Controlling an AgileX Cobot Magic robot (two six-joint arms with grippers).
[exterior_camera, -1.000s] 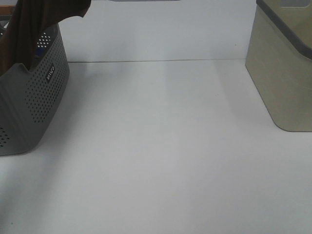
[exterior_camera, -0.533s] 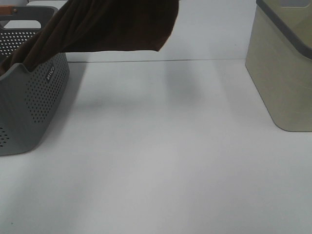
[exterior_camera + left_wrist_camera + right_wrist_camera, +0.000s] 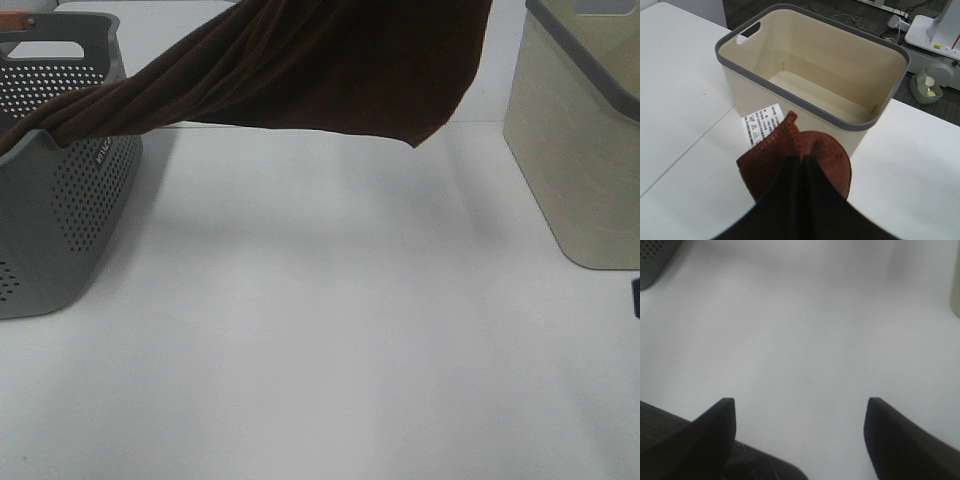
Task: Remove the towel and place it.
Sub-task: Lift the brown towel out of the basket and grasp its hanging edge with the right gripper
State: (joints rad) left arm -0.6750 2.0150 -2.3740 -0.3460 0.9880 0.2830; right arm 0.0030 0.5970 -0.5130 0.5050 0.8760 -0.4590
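Towel [image 3: 765,167] is pinched by its tagged corner in the clamped left claw [image 3: 800,161] and has been drawn farther across the desk [image 3: 320,340] toward the empty beige bin [image 3: 840,60]. Its tail is left on the rim of the grey basket [image 3: 60,210]. The right claw [image 3: 800,422] is spread, empty.

You've got two baskets on the counter [image 3: 320,350]: one grey basket [image 3: 60,230] at nine o'clock, one beige basket [image 3: 580,150] at three. One towel [image 3: 330,70].

The towel [image 3: 330,70] stretches in midair from the grey basket [image 3: 60,230] toward the beige bin [image 3: 580,170].
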